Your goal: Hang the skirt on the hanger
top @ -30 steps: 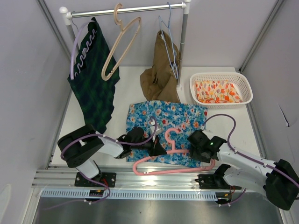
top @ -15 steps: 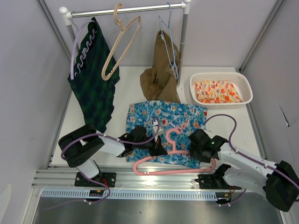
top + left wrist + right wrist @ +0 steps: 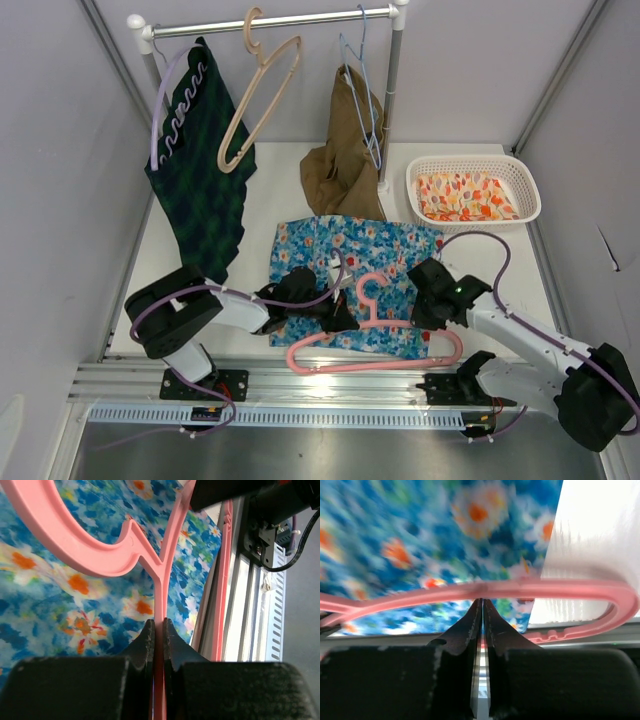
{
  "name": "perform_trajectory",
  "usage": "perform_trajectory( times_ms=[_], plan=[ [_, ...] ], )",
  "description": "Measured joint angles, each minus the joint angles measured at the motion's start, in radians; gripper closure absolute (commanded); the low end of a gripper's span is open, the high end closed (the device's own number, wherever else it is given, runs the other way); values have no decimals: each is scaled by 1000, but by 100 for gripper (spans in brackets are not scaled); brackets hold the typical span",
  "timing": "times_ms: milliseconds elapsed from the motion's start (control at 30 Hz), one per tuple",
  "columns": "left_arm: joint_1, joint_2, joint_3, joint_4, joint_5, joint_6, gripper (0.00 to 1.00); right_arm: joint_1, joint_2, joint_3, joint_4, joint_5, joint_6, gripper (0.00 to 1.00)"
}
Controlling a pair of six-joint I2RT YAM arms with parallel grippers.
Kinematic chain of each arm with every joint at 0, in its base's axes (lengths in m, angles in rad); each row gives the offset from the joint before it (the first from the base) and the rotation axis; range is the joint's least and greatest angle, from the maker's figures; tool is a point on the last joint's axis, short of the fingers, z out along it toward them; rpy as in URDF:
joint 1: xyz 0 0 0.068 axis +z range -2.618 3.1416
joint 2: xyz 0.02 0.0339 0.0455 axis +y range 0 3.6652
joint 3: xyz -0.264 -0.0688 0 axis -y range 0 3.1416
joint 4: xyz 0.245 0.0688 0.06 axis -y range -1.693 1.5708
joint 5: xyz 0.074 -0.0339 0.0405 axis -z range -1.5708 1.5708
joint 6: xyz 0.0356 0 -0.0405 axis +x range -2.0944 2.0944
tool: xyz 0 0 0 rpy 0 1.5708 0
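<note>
Clamping unchanged at left: left gripper (image 3: pixel 338 317) kept pinched on pink hanger (image 3: pixel 370 366) shoulder. Beneath hanger, floral skirt (image 3: pixel 355 245) is spread flat, mostly toward 12 o'clock. Further right, right gripper (image 3: pixel 428 312), shut empty beside opposite shoulder, is shifted toward 12 o'clock; hanger stays nearly in place over skirt, threading not started.

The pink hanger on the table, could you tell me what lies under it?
The blue floral skirt lies under the pink hanger, whose right end overhangs bare table. Anything beneath the skirt is hidden.

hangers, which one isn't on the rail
The pink hanger, lying flat on the floral skirt; the lavender hanger, beige hanger and blue hanger hang from the rail.
</note>
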Motion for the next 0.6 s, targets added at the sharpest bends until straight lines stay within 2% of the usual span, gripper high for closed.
perform_trajectory(
  times_ms=[67,133,167,267,600],
  plan=[
    [8,0,1,-2,-2,3,100,-42,0,42,-3,-1,-26,90],
    [15,0,3,-5,2,5,100,-81,-2,76,-3,-6,-48,82],
    [19,0,4,-6,5,5,100,-95,-3,89,-5,-9,-57,75],
    [26,0,6,-9,16,6,100,-92,-11,105,-21,-12,-76,66],
    [17,11,29,-14,32,5,100,-2,-92,32,-72,-23,-17,56]
  ],
)
